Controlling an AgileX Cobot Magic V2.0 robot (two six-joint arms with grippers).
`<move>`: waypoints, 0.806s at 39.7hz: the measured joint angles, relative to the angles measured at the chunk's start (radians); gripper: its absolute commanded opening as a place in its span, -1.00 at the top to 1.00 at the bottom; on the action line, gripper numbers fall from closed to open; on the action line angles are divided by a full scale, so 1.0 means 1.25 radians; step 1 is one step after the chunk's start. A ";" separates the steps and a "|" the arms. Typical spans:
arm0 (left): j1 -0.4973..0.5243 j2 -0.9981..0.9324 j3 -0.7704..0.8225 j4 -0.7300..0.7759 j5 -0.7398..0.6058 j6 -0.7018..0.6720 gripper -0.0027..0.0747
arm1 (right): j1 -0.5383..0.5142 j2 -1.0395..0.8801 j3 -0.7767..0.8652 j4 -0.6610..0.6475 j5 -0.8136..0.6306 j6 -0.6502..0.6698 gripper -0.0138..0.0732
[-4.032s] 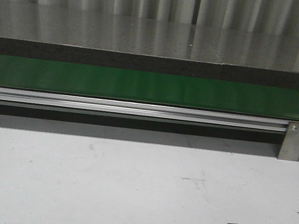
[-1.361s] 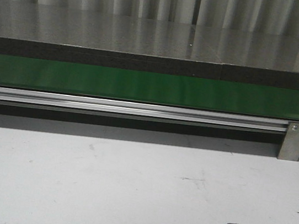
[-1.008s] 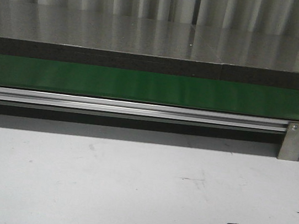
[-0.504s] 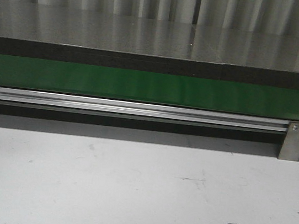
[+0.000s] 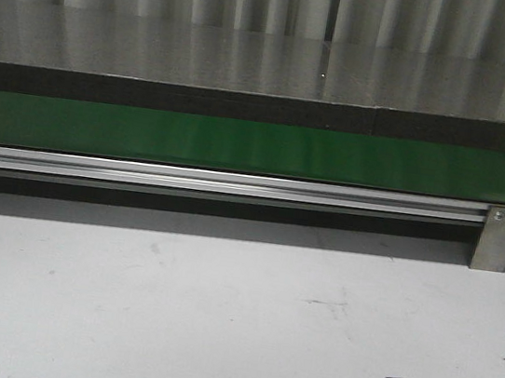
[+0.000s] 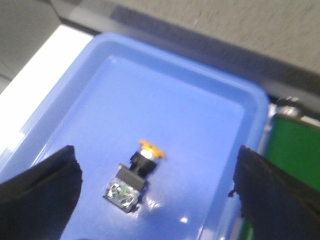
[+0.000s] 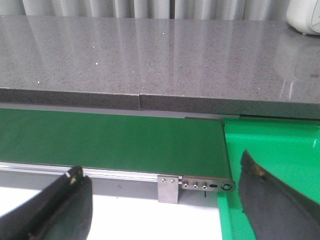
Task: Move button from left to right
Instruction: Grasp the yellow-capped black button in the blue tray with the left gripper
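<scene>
The button lies on its side in a blue tray in the left wrist view, its orange-yellow cap pointing away from the black body. My left gripper hangs above the tray, open wide, with the button between and below its black fingers. My right gripper is open too, holding nothing, over the white table near the end of the green conveyor belt. Neither gripper nor the button shows in the front view.
A green conveyor belt with an aluminium rail and a metal bracket runs across the front view. Behind it lies a grey stone counter. A green bin sits at the belt's right end.
</scene>
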 measured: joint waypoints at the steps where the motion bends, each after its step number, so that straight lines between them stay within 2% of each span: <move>1: 0.005 0.020 -0.007 0.000 0.011 0.018 -0.58 | 0.000 0.000 0.000 0.000 0.000 0.000 -0.73; 9: 0.045 0.160 -0.074 -0.003 0.100 0.123 -0.58 | 0.000 0.000 0.000 0.000 0.000 0.000 -0.73; 17: 0.081 0.287 -0.146 -0.068 0.163 0.241 -0.58 | 0.000 0.000 0.000 0.000 0.000 0.000 -0.73; 32: 0.083 0.375 -0.186 -0.079 0.125 0.275 -0.57 | 0.000 0.000 0.000 0.000 0.000 0.000 -0.73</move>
